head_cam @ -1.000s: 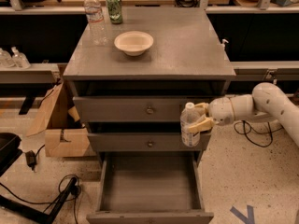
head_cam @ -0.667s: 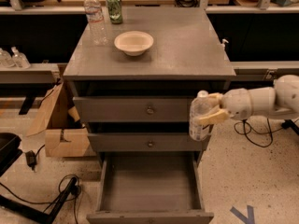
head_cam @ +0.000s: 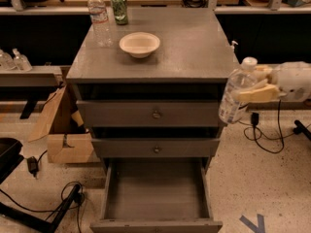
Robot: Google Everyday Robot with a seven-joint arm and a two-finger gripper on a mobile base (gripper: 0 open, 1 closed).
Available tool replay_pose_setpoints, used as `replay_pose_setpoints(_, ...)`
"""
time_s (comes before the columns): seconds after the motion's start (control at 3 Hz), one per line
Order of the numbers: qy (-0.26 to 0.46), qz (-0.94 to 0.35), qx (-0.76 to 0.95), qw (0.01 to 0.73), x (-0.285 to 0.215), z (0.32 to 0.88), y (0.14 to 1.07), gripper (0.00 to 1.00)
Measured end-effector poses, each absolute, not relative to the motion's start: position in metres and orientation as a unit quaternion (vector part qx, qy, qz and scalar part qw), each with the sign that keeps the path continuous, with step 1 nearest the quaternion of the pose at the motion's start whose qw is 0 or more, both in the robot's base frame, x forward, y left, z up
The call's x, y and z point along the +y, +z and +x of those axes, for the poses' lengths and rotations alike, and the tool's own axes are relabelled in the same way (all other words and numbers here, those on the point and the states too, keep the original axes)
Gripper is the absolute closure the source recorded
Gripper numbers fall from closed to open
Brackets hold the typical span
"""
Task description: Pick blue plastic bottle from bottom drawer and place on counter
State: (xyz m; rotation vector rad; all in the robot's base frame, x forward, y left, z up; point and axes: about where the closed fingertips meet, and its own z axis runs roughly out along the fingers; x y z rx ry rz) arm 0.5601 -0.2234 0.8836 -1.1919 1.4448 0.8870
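My gripper [head_cam: 256,86] reaches in from the right and is shut on the blue plastic bottle [head_cam: 234,96], a small clear bottle with a white cap and a pale label. It holds the bottle upright in the air beside the cabinet's right edge, its cap about level with the counter [head_cam: 189,47]. The bottom drawer [head_cam: 155,193] is pulled open and its floor is bare.
On the counter stand a cream bowl [head_cam: 139,43], a taller clear bottle with a red-white label [head_cam: 99,17] and a green can [head_cam: 119,8]. The two upper knobbed drawers are closed. A cardboard box [head_cam: 65,135] and cables lie on the floor at left.
The gripper has lifted the bottle up and to the right, from in front of the middle drawers to the cabinet's right side near counter height.
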Motion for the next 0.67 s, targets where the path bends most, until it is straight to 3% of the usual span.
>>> replay_pose_setpoints(0.67,0.357,-0.468,0.629,0.509,-0.213,0.622,0.987,1.00)
